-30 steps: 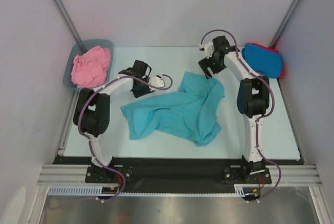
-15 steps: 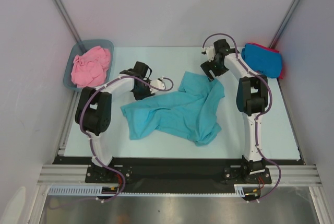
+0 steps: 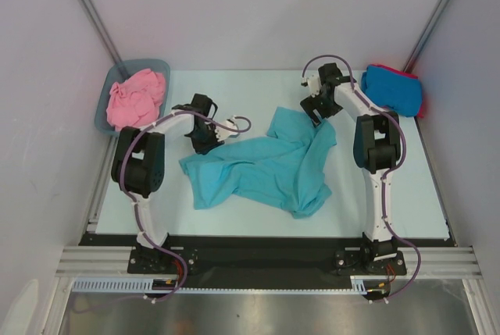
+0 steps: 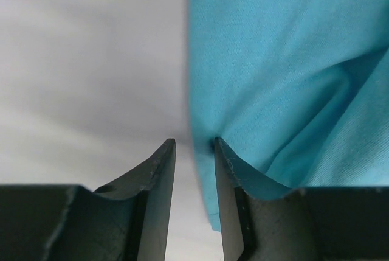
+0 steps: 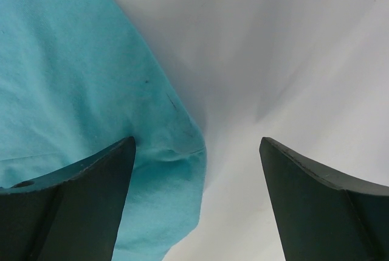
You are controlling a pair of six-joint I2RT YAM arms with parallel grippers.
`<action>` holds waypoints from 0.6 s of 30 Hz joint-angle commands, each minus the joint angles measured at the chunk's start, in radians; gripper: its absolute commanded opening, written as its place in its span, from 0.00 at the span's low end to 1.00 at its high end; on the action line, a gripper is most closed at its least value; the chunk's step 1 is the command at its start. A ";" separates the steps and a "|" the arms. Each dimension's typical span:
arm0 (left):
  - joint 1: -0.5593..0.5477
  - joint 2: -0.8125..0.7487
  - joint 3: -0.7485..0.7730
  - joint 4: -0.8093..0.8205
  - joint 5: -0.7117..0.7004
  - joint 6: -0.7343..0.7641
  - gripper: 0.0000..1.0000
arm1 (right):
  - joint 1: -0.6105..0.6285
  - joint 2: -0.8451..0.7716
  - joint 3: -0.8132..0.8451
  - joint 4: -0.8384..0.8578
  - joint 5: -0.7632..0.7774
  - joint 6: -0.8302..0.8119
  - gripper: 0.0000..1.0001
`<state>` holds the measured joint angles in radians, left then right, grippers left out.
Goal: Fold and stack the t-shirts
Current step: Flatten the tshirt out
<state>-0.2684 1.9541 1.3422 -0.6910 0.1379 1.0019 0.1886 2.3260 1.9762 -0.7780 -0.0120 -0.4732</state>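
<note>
Grippers first, then outward. Left gripper: standing narrowly parted, clamping nothing, hanging over the upper left edge of the teal t-shirt, having slid slightly leftward since a second ago. Right gripper: gaping wide, holding nothing, hovering over that shirt's far corner, having edged a little closer. Lying crumpled on the table between both arms, barely changing shape. Carrying one tiny dark mark near the hem, too blurred for reading. Farther out: pink t-shirt bunching inside the grey-blue tub far left; bright blue t-shirt sitting on the red t-shirt far right.
</note>
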 commanded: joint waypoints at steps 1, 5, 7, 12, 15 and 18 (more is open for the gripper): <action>0.037 0.028 -0.034 -0.034 -0.015 0.010 0.37 | 0.006 -0.063 -0.007 0.031 0.012 -0.015 0.89; 0.047 0.051 -0.022 -0.064 0.002 0.018 0.27 | 0.009 -0.051 -0.010 0.033 0.046 -0.019 0.88; 0.049 0.069 0.001 -0.094 0.009 0.018 0.07 | 0.011 -0.048 -0.010 0.036 0.052 -0.021 0.87; 0.058 0.111 0.054 -0.124 0.034 -0.005 0.00 | 0.015 -0.045 -0.019 0.040 0.064 -0.025 0.86; 0.061 0.112 0.063 -0.069 0.002 -0.034 0.00 | 0.017 -0.047 -0.023 0.043 0.067 -0.025 0.84; 0.060 0.111 0.069 -0.007 -0.089 -0.075 0.00 | 0.025 -0.045 -0.031 0.045 0.069 -0.027 0.77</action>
<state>-0.2398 2.0048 1.4170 -0.7872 0.1806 0.9588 0.2031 2.3260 1.9568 -0.7544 0.0383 -0.4915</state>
